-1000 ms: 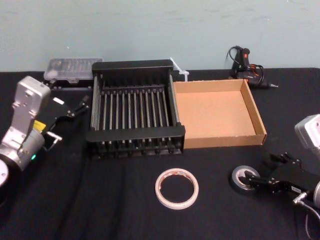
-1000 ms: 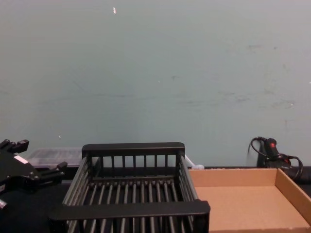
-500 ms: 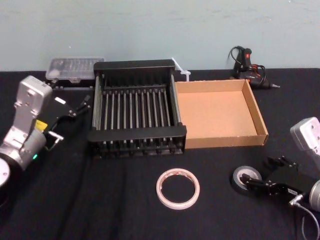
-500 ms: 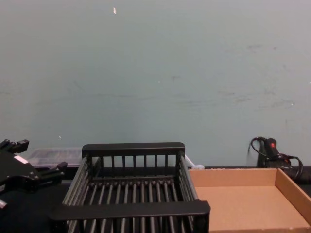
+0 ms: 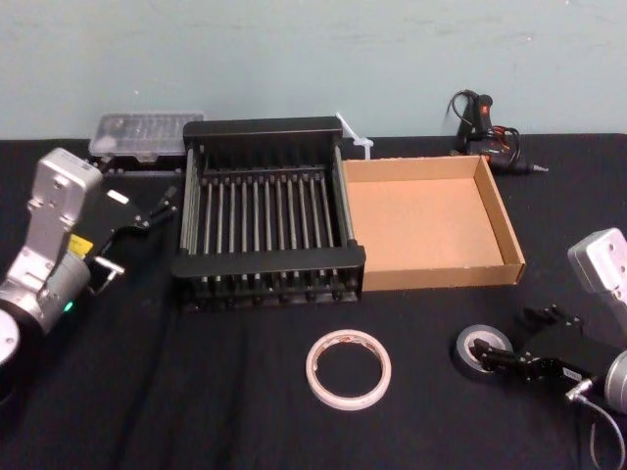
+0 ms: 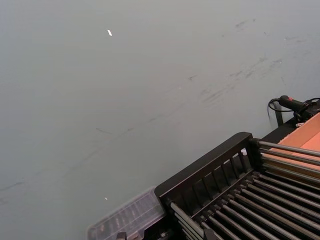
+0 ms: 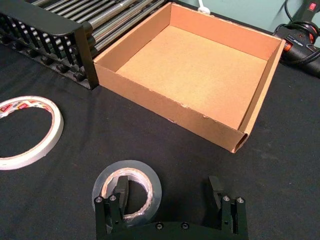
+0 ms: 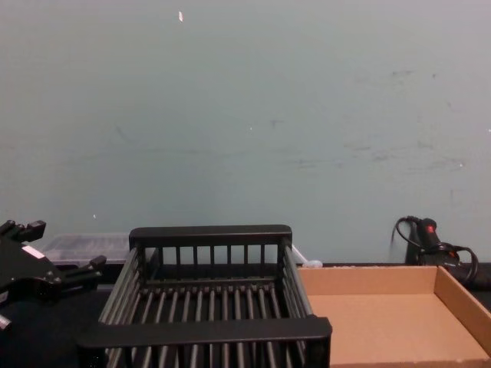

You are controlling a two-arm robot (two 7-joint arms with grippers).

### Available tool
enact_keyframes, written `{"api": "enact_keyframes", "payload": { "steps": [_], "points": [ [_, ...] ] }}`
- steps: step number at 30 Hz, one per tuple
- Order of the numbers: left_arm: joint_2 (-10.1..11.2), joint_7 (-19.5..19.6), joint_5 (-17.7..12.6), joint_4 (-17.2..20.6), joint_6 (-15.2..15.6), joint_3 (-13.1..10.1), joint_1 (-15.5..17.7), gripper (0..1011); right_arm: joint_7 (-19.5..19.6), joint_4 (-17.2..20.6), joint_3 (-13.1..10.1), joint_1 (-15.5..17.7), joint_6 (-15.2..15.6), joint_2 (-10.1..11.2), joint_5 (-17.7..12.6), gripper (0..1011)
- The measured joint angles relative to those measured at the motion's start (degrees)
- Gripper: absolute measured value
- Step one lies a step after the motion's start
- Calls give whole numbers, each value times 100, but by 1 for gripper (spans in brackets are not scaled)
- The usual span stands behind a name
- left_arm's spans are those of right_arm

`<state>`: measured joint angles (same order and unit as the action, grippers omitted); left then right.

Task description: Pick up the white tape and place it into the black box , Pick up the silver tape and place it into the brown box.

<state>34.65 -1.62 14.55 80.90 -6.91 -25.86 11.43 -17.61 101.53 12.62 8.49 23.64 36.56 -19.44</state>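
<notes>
Right gripper (image 5: 514, 339) (image 7: 167, 192): I saw it low over the table (image 5: 196, 392), jaws spread. One finger sat inside the silver tape's core and the other outside the roll.
Silver tape (image 5: 468, 343) (image 7: 131, 165): it lay flat at 6 o'clock from the brown box (image 5: 441, 274).
White tape (image 5: 315, 370) (image 7: 56, 127): it lay flat at 9 o'clock from the silver tape, apart from it.
Black box (image 5: 269, 262): it stood against the brown box's 9 o'clock wall.
Left gripper (image 5: 165, 204) (image 8: 61, 245): I saw it idle at 9 o'clock from the black box, fingers apart and holding nothing.
</notes>
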Motion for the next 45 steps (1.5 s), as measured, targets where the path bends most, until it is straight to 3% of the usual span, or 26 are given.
{"api": "enact_keyframes", "payload": {
  "steps": [14,23,25,29,37,42,45],
  "points": [
    [0,0,0,0,0,0,0,1001,11,6,3,5,-5,12,-15,977],
    [0,0,0,0,0,0,0,1001,16,10,8,5,-8,17,-19,758],
    [0,0,0,0,0,0,0,1001,18,11,9,5,-9,18,-20,648],
    [0,0,0,0,0,0,0,1001,19,11,9,5,-11,20,-23,562],
    [0,0,0,0,0,0,0,1001,19,11,9,5,-12,20,-27,252],
    [0,0,0,0,0,0,0,1001,19,11,8,5,-13,20,-27,146],
    [0,0,0,0,0,0,0,1001,19,11,8,5,-13,20,-27,135]
  ]
}}
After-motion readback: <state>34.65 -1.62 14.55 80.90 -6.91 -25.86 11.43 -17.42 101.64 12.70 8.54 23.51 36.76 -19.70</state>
